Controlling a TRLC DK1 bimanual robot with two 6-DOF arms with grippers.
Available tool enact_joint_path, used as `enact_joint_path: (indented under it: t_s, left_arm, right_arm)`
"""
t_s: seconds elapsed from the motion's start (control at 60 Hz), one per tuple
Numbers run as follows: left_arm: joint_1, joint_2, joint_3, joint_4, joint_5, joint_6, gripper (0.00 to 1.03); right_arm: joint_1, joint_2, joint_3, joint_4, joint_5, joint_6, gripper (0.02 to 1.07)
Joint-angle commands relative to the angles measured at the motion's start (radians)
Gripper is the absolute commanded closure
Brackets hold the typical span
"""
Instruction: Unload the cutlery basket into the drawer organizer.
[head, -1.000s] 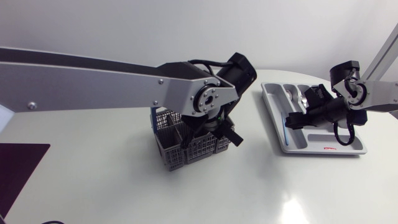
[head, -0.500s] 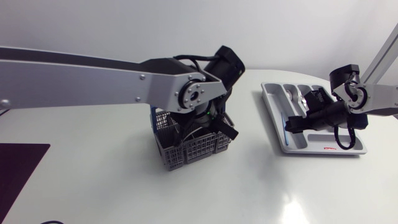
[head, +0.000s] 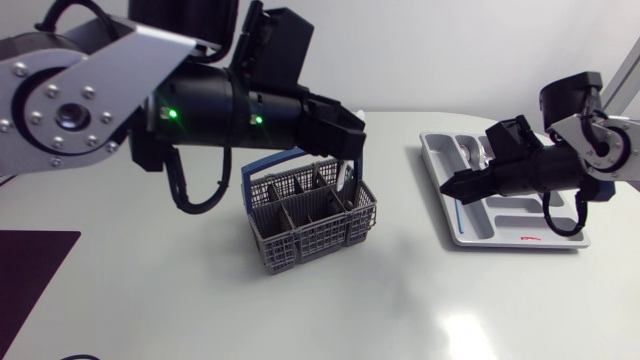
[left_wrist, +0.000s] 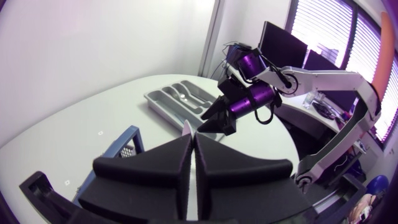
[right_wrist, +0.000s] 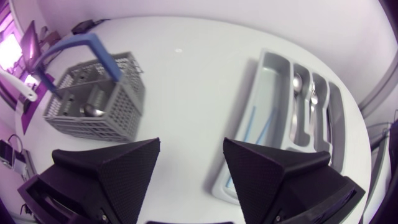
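The white, glossy table (head: 470, 290) carries a patch of glare near its front edge and a dark flat panel (head: 35, 280) at its left side. The left arm (head: 90, 90) fills much of the head view, raised high above the table. Its left gripper (left_wrist: 192, 138) hangs over the basket with both fingers pressed together on a slim white piece of cutlery (left_wrist: 186, 129), whose tip sticks out beyond the fingertips. The right arm (head: 600, 140) comes in low from the other side. The right gripper (right_wrist: 191, 146) hovers over the near end of the drawer organizer (head: 433, 170), its fingers spread wide with nothing between them.

The grey organizer lies flat toward the table's right side, with spoons (right_wrist: 297, 81) in its shorter compartments and thin blue items (right_wrist: 256, 127) in a long one. The grey mesh cutlery basket (head: 320, 238) stands upright near the middle of the table, well apart from the organizer, its blue handle (head: 265, 168) raised.
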Motion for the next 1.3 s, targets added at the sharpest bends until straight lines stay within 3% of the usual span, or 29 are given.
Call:
enact_joint_path:
  t_s: [0.0, 0.117, 0.25, 0.417, 0.583, 0.65, 0.783, 0.917, 1.05, 1.15, 1.283]
  left_arm:
    - [0.036, -0.013, -0.026, 0.007, 0.091, -0.041, 1.00]
    - [0.076, -0.001, -0.027, -0.011, 0.261, -0.050, 1.00]
    - [0.117, 0.019, -0.024, -0.022, 0.359, -0.050, 1.00]
    - [0.168, 0.059, -0.006, -0.053, 0.511, -0.056, 1.00]
    - [0.183, 0.077, 0.011, -0.077, 0.623, -0.068, 1.00]
    - [0.181, 0.077, 0.010, -0.083, 0.632, -0.070, 1.00]
    - [0.181, 0.077, 0.013, -0.096, 0.655, -0.070, 1.00]
    - [0.183, 0.077, 0.017, -0.105, 0.678, -0.073, 1.00]
    - [0.178, 0.079, 0.014, -0.105, 0.678, -0.073, 1.00]
    - [0.178, 0.079, 0.014, -0.102, 0.680, -0.073, 0.99]
    - [0.181, 0.079, 0.022, -0.100, 0.680, -0.077, 0.77]
  right_arm:
    - [0.058, -0.113, -0.028, -0.043, -0.058, 0.010, 0.31]
    - [0.184, -0.260, -0.017, -0.100, -0.147, 0.009, 0.31]
    - [0.276, -0.312, 0.004, -0.135, -0.201, 0.020, 0.31]
    - [0.436, -0.331, 0.021, -0.136, -0.204, 0.036, 0.31]
    - [0.497, -0.297, 0.043, -0.097, -0.204, 0.055, 0.32]
    - [0.503, -0.275, 0.049, -0.081, -0.207, 0.059, 0.35]
    - [0.509, -0.263, 0.053, -0.057, -0.226, 0.066, 0.61]
    - [0.513, -0.254, 0.050, -0.047, -0.246, 0.066, 0.67]
    - [0.516, -0.245, 0.046, -0.040, -0.258, 0.066, 0.93]
    - [0.517, -0.246, 0.032, -0.040, -0.272, 0.066, 1.00]
    - [0.523, -0.258, 0.015, -0.046, -0.270, 0.061, 1.01]
